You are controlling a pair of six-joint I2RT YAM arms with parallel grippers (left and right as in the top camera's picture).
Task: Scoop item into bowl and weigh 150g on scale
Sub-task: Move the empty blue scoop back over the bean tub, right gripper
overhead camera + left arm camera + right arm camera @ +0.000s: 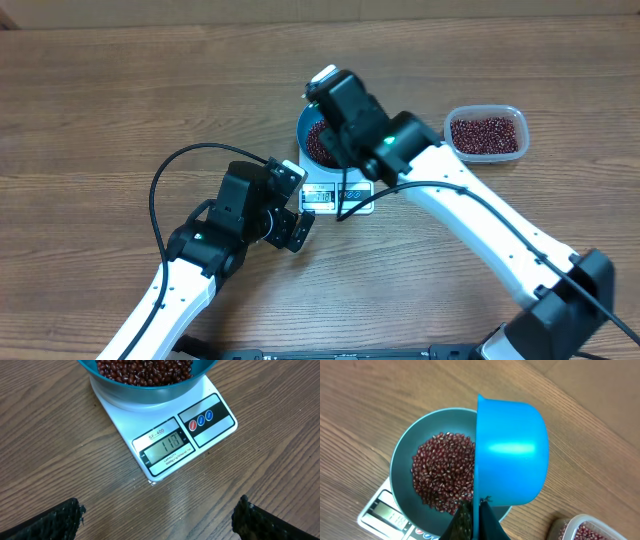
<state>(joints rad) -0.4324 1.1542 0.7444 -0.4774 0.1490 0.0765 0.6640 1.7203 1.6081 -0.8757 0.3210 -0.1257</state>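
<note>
The blue bowl point(400, 465) stands on the white scale point(125, 415) and holds a heap of dark red beans point(442, 470). My right gripper point(479, 515) is shut on the handle of a small blue scoop point(512, 450). The scoop is tipped on its side above the bowl's right part, mouth facing left, and I see no beans in it. From overhead the right wrist covers most of the bowl point(303, 135). My left gripper point(160, 520) hangs open over bare table just to the left of the scale's lit display point(165, 445), holding nothing.
A clear plastic tub point(486, 133) of more beans sits to the right of the scale point(322, 196). The left arm's black cable point(155, 195) loops over the table on the left. The right arm stretches from the near right corner toward the bowl.
</note>
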